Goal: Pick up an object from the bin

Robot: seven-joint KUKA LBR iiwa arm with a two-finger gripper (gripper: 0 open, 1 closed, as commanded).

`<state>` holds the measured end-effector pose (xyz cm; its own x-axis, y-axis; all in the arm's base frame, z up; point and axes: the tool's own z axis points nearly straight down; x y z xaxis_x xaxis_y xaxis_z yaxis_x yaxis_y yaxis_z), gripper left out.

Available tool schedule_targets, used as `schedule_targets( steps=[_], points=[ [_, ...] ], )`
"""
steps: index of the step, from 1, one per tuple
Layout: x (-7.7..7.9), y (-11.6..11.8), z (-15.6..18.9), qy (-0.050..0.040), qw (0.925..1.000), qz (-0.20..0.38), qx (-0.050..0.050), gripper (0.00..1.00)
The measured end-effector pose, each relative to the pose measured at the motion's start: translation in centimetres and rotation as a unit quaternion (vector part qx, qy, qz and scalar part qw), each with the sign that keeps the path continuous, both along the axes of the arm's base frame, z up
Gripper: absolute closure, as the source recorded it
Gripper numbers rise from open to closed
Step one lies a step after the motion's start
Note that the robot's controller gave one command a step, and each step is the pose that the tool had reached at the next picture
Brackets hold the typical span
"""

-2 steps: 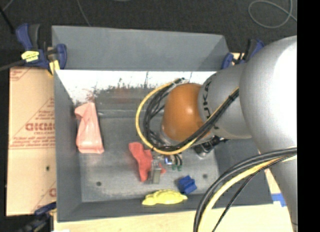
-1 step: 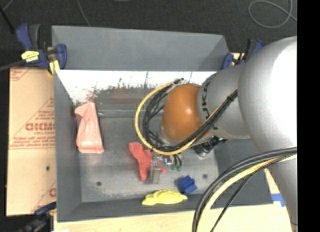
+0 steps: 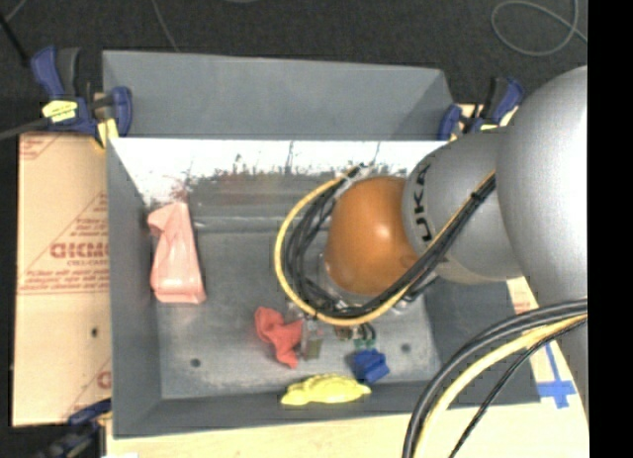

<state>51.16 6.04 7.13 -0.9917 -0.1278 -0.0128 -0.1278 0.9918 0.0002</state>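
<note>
Found the end effector (image 3: 315,339) low in the bin (image 3: 267,100), toward six o'clock, touching or just beside a crumpled red thing (image 3: 277,333) at its nine o'clock. Could not tell whether spread or pressed together: hidden under the arm's orange cover (image 3: 366,233). Judged best to centre over the red bulk, close firmly, lift straight, avoiding the blue piece (image 3: 369,364) at four o'clock.

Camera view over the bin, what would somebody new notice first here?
The arm's round orange cover, ringed by cables, hangs over the right half of the bin, with the gripper low beside a crumpled red thing. A pink bag-like thing lies at the left wall; a yellow thing and a small blue thing sit near the front wall.
</note>
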Motion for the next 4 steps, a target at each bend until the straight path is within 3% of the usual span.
schedule_targets(
  steps=[1, 3, 4],
  points=[
    [0.0, 0.0, 0.0, 0.0, 1.0, 0.0, 0.0, 1.0],
    [0.5, -0.2, 4.6, -0.0008, 1.0, 0.004, 0.0, 1.0],
    [0.7, -0.3, 15.9, -0.0015, 1.0, 0.003, 0.0, 1.0]
  ],
)
